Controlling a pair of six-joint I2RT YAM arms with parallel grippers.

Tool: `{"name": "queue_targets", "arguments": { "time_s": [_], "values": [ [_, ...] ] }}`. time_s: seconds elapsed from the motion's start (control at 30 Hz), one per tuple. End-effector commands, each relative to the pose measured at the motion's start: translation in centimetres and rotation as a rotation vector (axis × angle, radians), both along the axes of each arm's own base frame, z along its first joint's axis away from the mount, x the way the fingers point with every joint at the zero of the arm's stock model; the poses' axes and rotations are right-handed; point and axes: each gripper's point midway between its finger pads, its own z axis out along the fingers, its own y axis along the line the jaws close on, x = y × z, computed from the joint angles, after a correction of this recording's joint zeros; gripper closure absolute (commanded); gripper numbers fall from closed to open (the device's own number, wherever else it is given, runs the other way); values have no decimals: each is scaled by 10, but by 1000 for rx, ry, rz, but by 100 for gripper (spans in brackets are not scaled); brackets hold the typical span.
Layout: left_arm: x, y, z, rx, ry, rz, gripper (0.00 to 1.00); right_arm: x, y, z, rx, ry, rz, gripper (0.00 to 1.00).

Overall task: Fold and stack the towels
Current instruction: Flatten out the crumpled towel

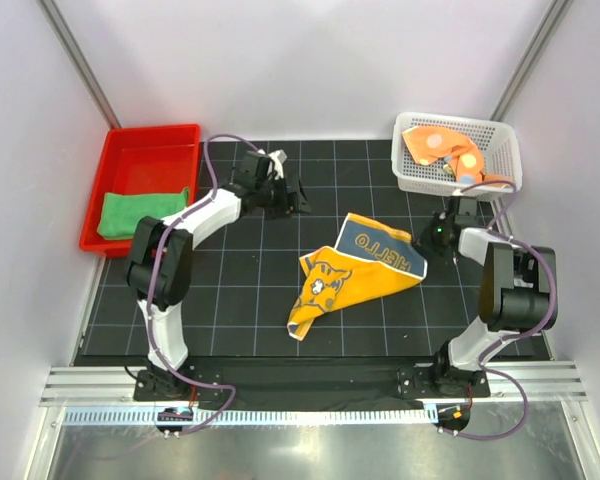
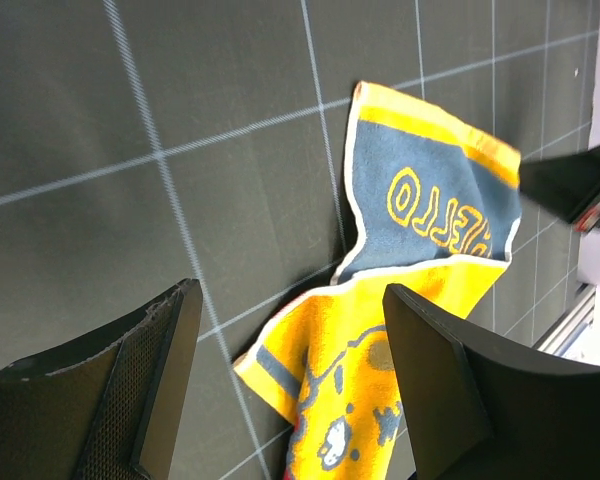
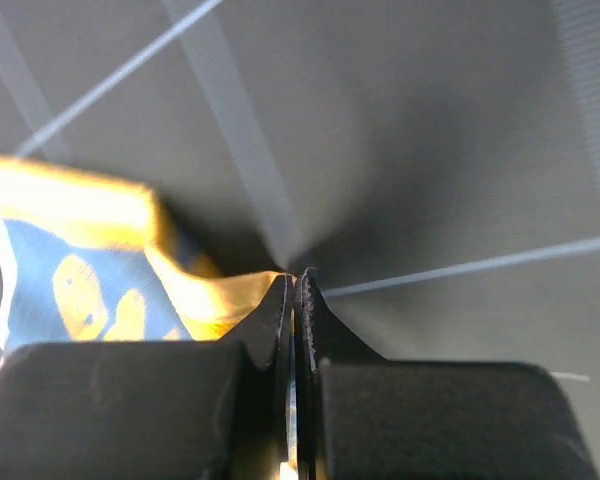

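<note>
**One towel folded, two left to do**

The green towel point(image 1: 140, 212) lay in the red tray point(image 1: 150, 135) at the far left corner of the desk point(image 1: 240, 290). It looked folded into a neat pad, so that one seemed done.

The yellow towel point(image 1: 365, 270) lay in the middle of the desk, a bit to the right. It was not folded. It was bunched and twisted, with one end flipped over so the blue side with the letters showed.

The dotted towel point(image 1: 445, 148) sat crumpled in the white basket point(image 1: 460, 182) at the far right corner. Nobody had spread it out yet.

The left claw point(image 2: 290, 295) was wide and held nothing. It hung over bare desk near the far edge, left of the middle and apart from the yellow towel.

The right claw point(image 3: 293, 275) was closed tight, low at the right corner of the yellow towel. The cloth touched its tips, but I could not tell if any cloth was caught between them.

I think the job was about a third done. The yellow towel needed to be pulled flat, folded and put on the green one. Then the dotted towel needed the same.
</note>
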Motion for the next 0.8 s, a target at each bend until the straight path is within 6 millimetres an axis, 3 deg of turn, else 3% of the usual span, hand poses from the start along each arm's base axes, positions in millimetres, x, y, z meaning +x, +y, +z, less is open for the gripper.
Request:
{"name": "queue_targets", "arguments": {
  "time_s": [0.0, 0.03, 0.13, 0.2, 0.3, 0.33, 0.37, 0.4, 0.53, 0.7, 0.77],
  "values": [
    [15, 16, 43, -35, -137, 23, 23, 1, 62, 26, 83, -99, 232, 99],
    [17, 21, 44, -24, -148, 28, 23, 2, 79, 32, 80, -116, 293, 99],
    [21, 23, 41, 18, -197, -10, 22, 1, 88, 43, 63, -116, 315, 99],
    [22, 12, 35, -3, -191, -78, 23, -3, 87, 49, 62, -100, 310, 99],
    [19, 1, 30, -52, -181, -144, 23, -3, 107, 83, 153, -163, 354, 99],
    [18, -3, 31, -72, -181, -154, 23, -2, 120, 104, 183, -200, 401, 99],
    [16, -5, 33, -91, -191, -167, 23, -9, 129, 109, 198, -180, 437, 99],
    [14, -9, 35, -118, -209, -188, 22, -11, 147, 128, 210, -207, 505, 99],
    [16, 1, 41, -164, -232, -197, 21, -52, 193, 163, 269, -209, 699, 99],
    [23, 21, 59, -261, -233, -167, 21, -138, 247, 203, 467, -215, 985, 99],
    [21, 20, 67, -287, -252, -185, 21, -158, 262, 231, 581, -299, 1079, 99]
  ]
}}
